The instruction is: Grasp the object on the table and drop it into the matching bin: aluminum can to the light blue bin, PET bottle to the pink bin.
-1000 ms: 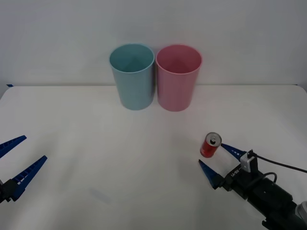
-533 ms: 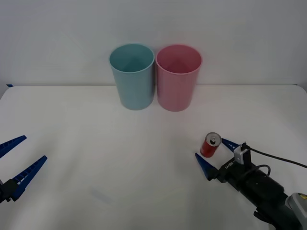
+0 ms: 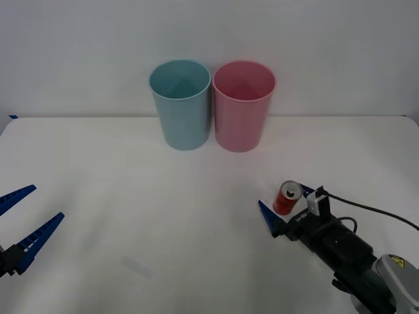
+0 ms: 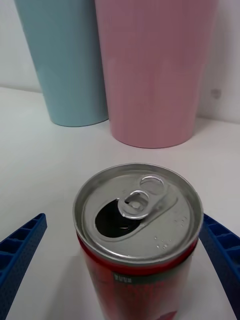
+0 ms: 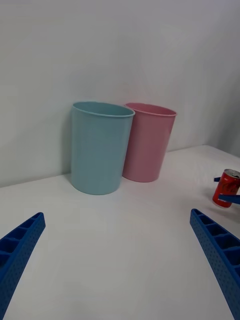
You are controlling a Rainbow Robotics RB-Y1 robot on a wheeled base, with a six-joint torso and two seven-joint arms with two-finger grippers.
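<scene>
The small red aluminum can (image 3: 287, 198) with a silver lid stands upright on the white table (image 3: 131, 196), right of centre. My right gripper (image 3: 283, 201) is open, with one blue finger on each side of the can and a gap left on both sides. Up close in the right wrist view, the can (image 4: 137, 220) sits between the fingers (image 4: 20, 250) of that gripper (image 4: 123, 220). At the back stand the light blue bin (image 3: 181, 104) and, touching it on the right, the pink bin (image 3: 243, 106). My left gripper (image 3: 46, 203) rests open at the table's left edge.
Both bins, blue (image 4: 65, 60) and pink (image 4: 155, 70), rise behind the can against a plain white wall. From the left wrist I see the blue bin (image 5: 99, 147), the pink bin (image 5: 149, 142) and the far-off can (image 5: 227, 187). A black cable trails from the right arm.
My right gripper has slid forward and to the left, so its open fingers now flank the can instead of lying short of it. The can, the bins and the left arm stayed still.
</scene>
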